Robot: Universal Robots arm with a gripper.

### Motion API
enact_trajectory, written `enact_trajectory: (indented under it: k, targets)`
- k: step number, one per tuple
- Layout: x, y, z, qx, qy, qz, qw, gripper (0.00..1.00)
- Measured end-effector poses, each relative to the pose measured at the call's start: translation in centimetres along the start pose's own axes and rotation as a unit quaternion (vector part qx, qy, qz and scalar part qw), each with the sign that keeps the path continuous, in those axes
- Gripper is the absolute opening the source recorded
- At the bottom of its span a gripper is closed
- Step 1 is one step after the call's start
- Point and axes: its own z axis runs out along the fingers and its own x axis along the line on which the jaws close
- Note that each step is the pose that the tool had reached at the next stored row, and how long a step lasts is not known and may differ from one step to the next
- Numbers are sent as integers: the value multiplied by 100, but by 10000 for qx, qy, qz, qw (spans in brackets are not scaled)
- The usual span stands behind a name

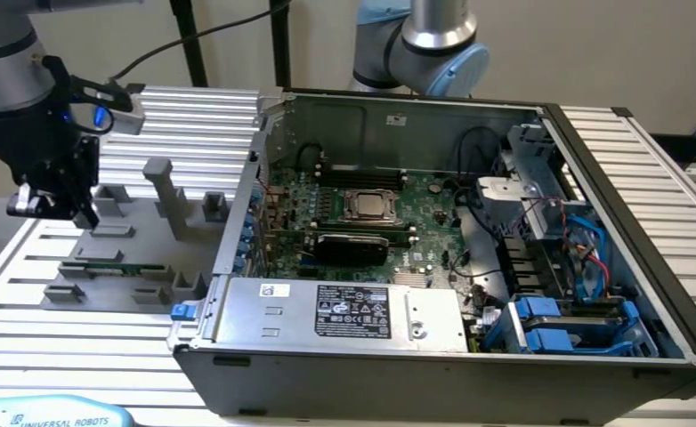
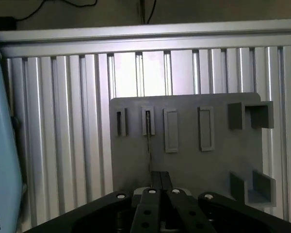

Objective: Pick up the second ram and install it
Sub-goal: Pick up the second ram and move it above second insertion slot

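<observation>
The second ram [image 1: 109, 265] is a thin green strip standing on edge in a slot of the grey fixture plate [image 1: 134, 249], to the exterior view's left of the computer case. My gripper [image 1: 53, 210] hangs above the plate's left part, apart from the ram. In the wrist view the ram [image 2: 148, 141] shows edge-on as a thin dark line running from a slot toward my gripper [image 2: 160, 178]. Its two fingers are shut together with nothing between them.
An open computer case [image 1: 633, 205] with the green motherboard [image 1: 425, 209] and a power supply [image 1: 336, 311] takes up the exterior view's right. A tall grey post [image 1: 164, 191] and low blocks stand on the fixture plate. A blue teach pendant [image 1: 52, 414] lies at the ribbed table's front.
</observation>
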Motion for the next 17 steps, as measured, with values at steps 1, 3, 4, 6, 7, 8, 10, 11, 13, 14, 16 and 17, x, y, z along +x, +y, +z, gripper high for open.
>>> enact_trajectory:
  k: [1,3,4,6,7,8,10,11,13,14,16,17]
  targets:
    - [-1,-9,3,0,2,-42,10000,11]
    - [-1,-31,11,0,6,-120,9999,11]
    - [-2,-42,15,-1,8,-156,9999,11]
    - [-3,-61,27,-1,11,-228,9997,11]
    - [-3,-65,37,0,14,-270,9996,11]
    - [-4,-68,48,1,17,-317,9995,11]
    - [-3,-73,70,4,23,-422,9991,11]
    - [-3,-75,83,5,26,-477,9989,11]
    - [-4,-82,109,10,31,-556,9984,11]
    - [-5,-89,125,13,32,-580,9983,11]
    - [-6,-103,161,14,33,-593,9982,12]
    - [-6,-105,179,14,33,-593,9982,12]
